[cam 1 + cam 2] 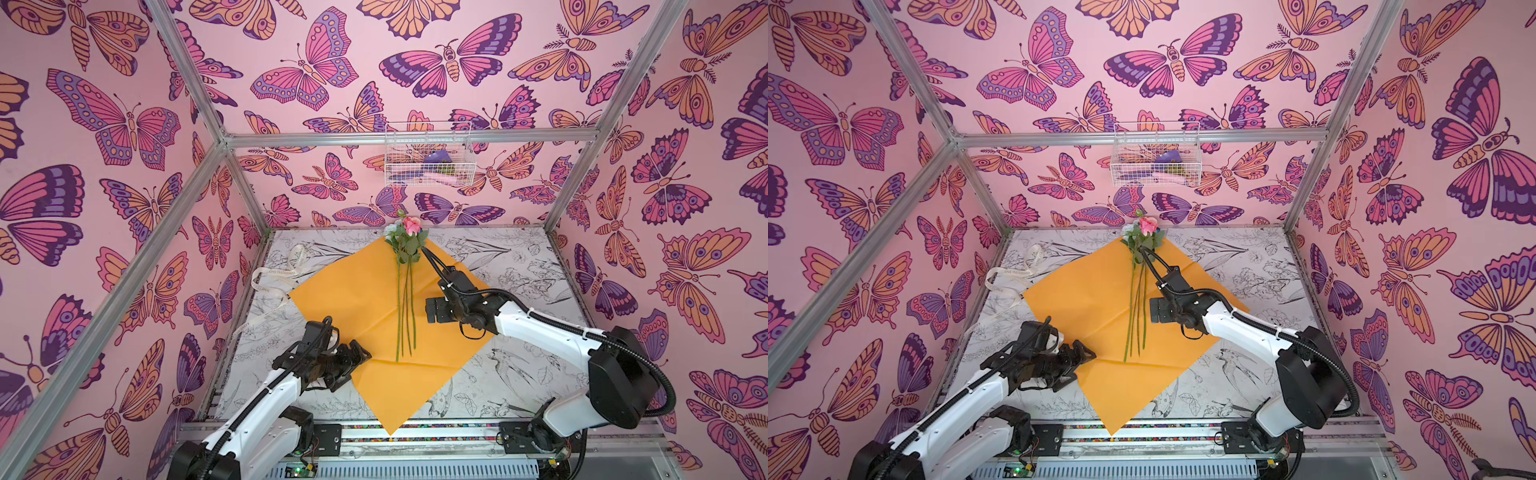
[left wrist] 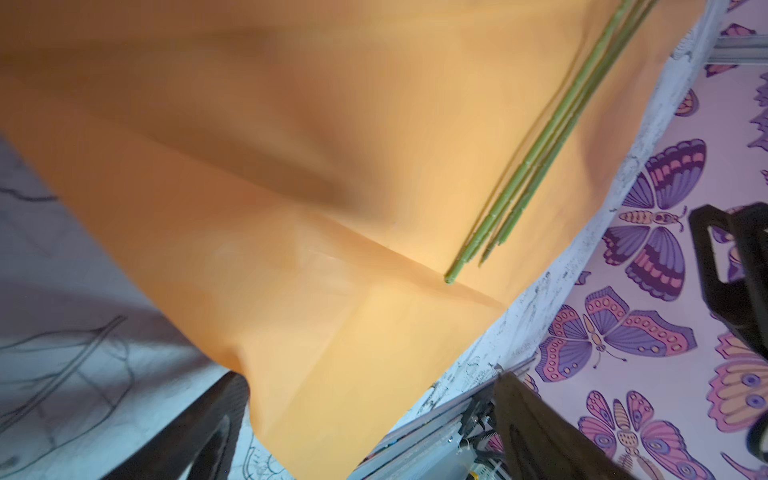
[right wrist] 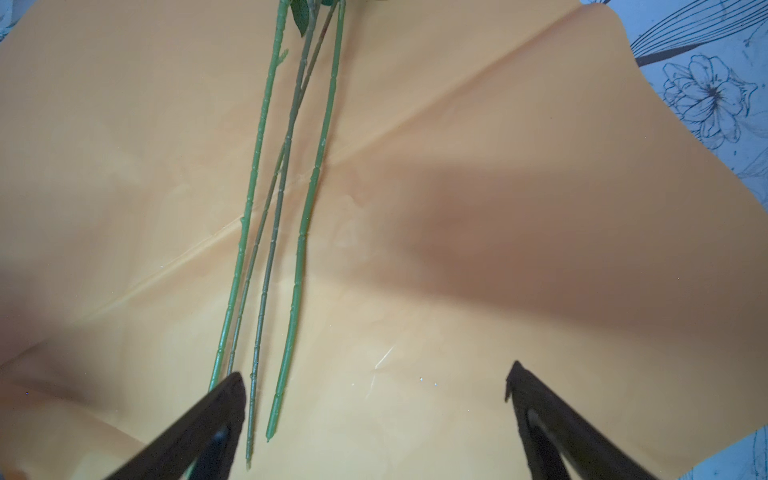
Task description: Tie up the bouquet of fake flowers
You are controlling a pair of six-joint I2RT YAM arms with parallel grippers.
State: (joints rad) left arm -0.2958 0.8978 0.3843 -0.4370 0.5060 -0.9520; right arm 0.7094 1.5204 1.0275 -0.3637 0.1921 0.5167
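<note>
The bouquet of fake flowers lies unwrapped. Its pink and white heads (image 1: 409,230) point to the far side and its long green stems (image 1: 405,316) run down the middle of a flat orange paper sheet (image 1: 353,299). My left gripper (image 1: 359,355) is low at the sheet's left edge. It is open, and the paper's edge (image 2: 332,395) lies between its fingers (image 2: 208,428). My right gripper (image 3: 374,382) hovers open over the sheet just right of the stems. The stem ends (image 3: 274,415) lie beside one fingertip (image 3: 232,390). Nothing is held.
A cream lettered ribbon (image 1: 274,276) lies looped on the printed tabletop (image 1: 519,270) left of the sheet. A white wire basket (image 1: 428,156) hangs on the back wall. Aluminium frame posts and butterfly-patterned walls close in the table on three sides.
</note>
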